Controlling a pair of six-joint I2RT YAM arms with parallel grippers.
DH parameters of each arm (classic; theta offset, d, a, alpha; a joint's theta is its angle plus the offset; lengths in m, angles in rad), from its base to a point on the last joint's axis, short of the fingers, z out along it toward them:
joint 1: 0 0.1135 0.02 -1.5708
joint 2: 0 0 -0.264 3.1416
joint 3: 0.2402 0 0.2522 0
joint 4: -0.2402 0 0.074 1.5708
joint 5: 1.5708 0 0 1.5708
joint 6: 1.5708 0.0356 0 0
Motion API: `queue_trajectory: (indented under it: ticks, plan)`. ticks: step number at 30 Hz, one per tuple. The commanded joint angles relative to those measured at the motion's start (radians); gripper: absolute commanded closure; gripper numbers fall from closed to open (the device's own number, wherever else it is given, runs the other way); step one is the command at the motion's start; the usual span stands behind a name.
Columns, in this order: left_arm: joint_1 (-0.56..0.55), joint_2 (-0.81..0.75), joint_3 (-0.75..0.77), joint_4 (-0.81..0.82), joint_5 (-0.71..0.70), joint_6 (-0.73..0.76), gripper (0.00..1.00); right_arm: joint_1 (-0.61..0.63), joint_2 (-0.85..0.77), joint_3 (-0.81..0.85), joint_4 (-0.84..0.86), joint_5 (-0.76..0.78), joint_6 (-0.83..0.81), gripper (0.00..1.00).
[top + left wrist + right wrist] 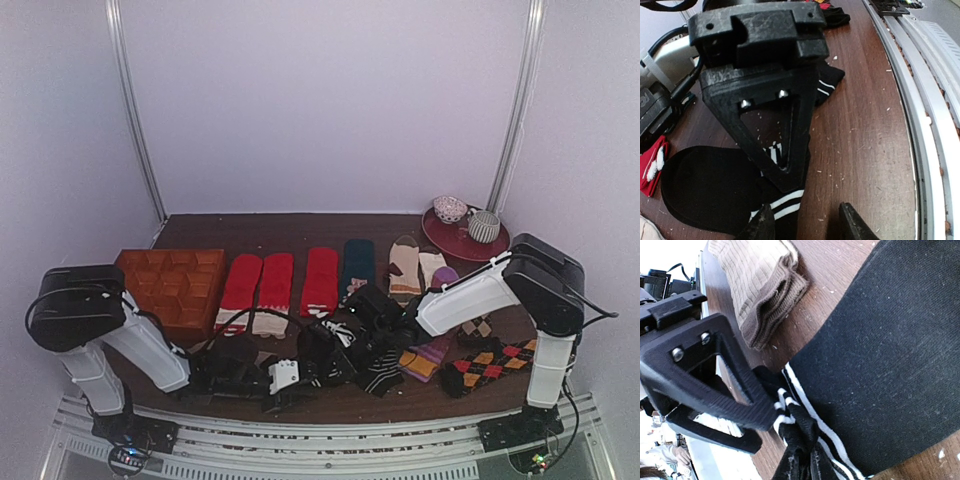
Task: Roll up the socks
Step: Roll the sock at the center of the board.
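A mostly black sock (pixel 705 190) with a white-banded cuff (pixel 785 200) lies flat near the table's front edge, also the black sock (pixel 890 355) in the right wrist view. My right gripper (pixel 807 467) is shut on a bunched fold of that cuff (pixel 790 415). My left gripper (pixel 807 227) is open just beside it: one fingertip (pixel 760 227) rests over the cuff, the other over bare wood. From above, both grippers, left gripper (pixel 292 383) and right gripper (pixel 325 355), meet over the dark socks (pixel 345 362). A thinly striped sock (pixel 382 375) lies just to the right.
Red socks (pixel 255 290), a dark teal sock (pixel 358 262) and tan socks (pixel 405 265) lie in a row behind. A wooden compartment box (pixel 175 285) stands left, argyle socks (pixel 490 365) right, a maroon plate (pixel 450 243) with cups far right. A metal rail (pixel 935 125) edges the table.
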Motion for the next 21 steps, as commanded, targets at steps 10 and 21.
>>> queue_trajectory:
  ticks: [10,21]
  plan:
    - [-0.004,0.082,0.061,-0.049,-0.077,-0.014,0.60,-0.003,0.056,-0.076,-0.173,0.057,0.012,0.92]
    - [-0.004,0.102,0.086,-0.136,-0.089,-0.070,0.75,-0.004,0.047,-0.064,-0.195,0.047,0.005,0.91]
